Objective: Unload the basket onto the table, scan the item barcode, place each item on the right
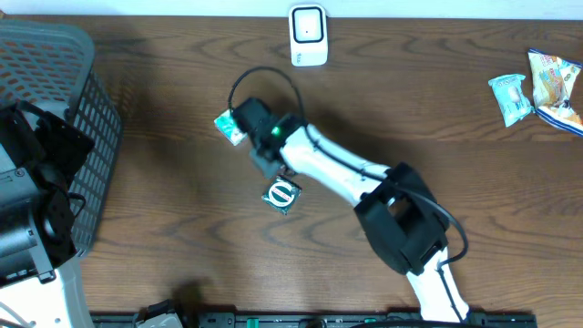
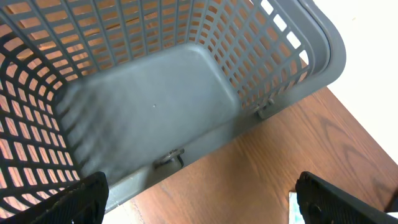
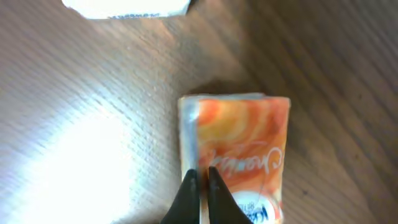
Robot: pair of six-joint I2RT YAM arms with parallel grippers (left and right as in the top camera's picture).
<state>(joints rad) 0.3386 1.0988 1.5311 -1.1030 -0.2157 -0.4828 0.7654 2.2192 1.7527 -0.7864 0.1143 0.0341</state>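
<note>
A small snack packet lies on the wooden table, orange in the right wrist view [image 3: 242,149] and hidden under my right gripper from overhead. My right gripper [image 3: 200,186] [image 1: 248,126] is shut just above the packet, its black fingertips pinched together over it. The white barcode scanner [image 1: 308,35] stands at the table's back edge. My left gripper [image 2: 211,208] hangs open over the basket, with nothing between its fingers.
A grey mesh basket [image 1: 64,82] [image 2: 311,56] stands at the left. A dark green round-logo packet [image 1: 281,195] lies under the right arm. Two more snack packets [image 1: 510,97] [image 1: 556,84] sit at the far right. The left arm [image 1: 27,200] is over the basket.
</note>
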